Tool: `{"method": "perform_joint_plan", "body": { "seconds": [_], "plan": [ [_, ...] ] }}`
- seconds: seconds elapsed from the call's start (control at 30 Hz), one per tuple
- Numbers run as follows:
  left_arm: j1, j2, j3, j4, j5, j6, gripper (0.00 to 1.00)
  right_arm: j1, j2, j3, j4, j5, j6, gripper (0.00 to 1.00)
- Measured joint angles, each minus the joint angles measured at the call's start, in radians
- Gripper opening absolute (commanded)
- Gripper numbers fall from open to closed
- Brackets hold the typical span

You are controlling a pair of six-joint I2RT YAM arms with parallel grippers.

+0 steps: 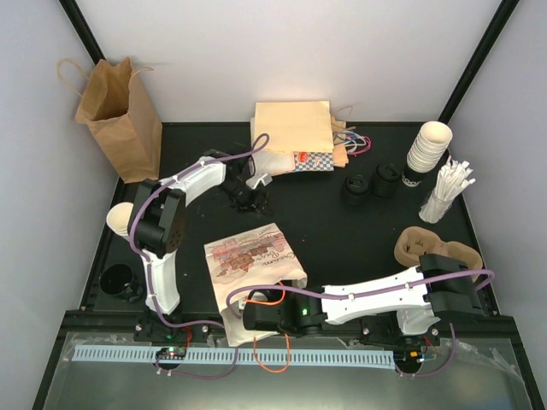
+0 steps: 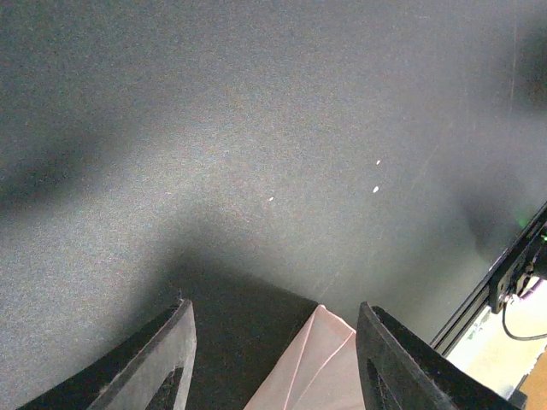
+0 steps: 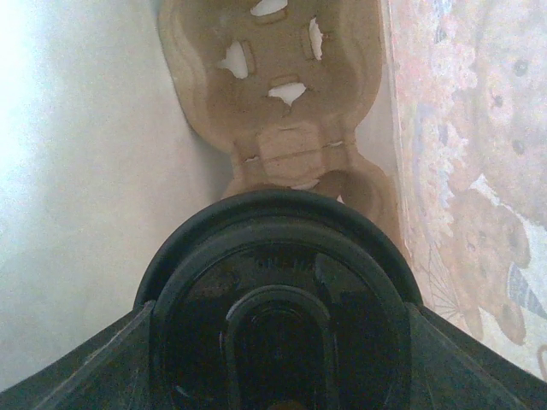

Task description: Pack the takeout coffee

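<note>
- Inside the printed paper bag (image 3: 479, 171), only the right wrist camera shows the takeout coffee (image 3: 278, 316), lid-on, clamped between the right fingers (image 3: 102, 363) just short of a pulp cup carrier (image 3: 273, 102).
- From overhead, the bag hides the cup.
- Left fingers (image 2: 154, 359) stand apart over the black counter (image 2: 256, 128), with pale folded paper (image 2: 312, 367) between them, cut off by the frame.

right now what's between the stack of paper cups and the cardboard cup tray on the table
A bunch of white straws stands between the cup stack and the cardboard tray, seen in the top view.
</note>
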Motion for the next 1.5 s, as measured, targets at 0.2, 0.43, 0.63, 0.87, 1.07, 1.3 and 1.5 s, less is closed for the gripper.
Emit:
{"method": "perform_joint_plan", "body": {
  "seconds": [0.2, 0.43, 0.63, 0.87, 1.07, 1.3, 1.5],
  "plan": [
    [-0.009, 0.002, 0.002, -0.002, 0.003, 0.005, 0.52, 0.0, 0.0, -0.012, 0.005, 0.0, 0.011, 0.49],
    [-0.016, 0.021, 0.002, -0.008, 0.013, 0.013, 0.51, 0.0, 0.0, -0.027, 0.031, 0.016, 0.012, 0.48],
    [-0.016, 0.026, 0.002, -0.011, 0.023, 0.021, 0.51, 0.0, -0.001, -0.029, 0.081, 0.047, -0.029, 0.48],
    [-0.018, 0.026, 0.007, -0.031, 0.037, 0.032, 0.5, 0.0, -0.025, -0.048, 0.198, 0.05, -0.117, 0.49],
    [-0.026, 0.026, 0.007, -0.035, 0.044, 0.04, 0.5, 0.0, -0.029, -0.073, 0.267, 0.047, -0.151, 0.49],
    [-0.034, 0.026, 0.008, -0.041, 0.047, 0.046, 0.49, 0.0, -0.027, -0.074, 0.273, 0.045, -0.148, 0.49],
    [-0.039, 0.031, 0.008, -0.05, 0.049, 0.05, 0.48, -0.001, -0.023, -0.074, 0.253, 0.044, -0.133, 0.49]
  ]
}}
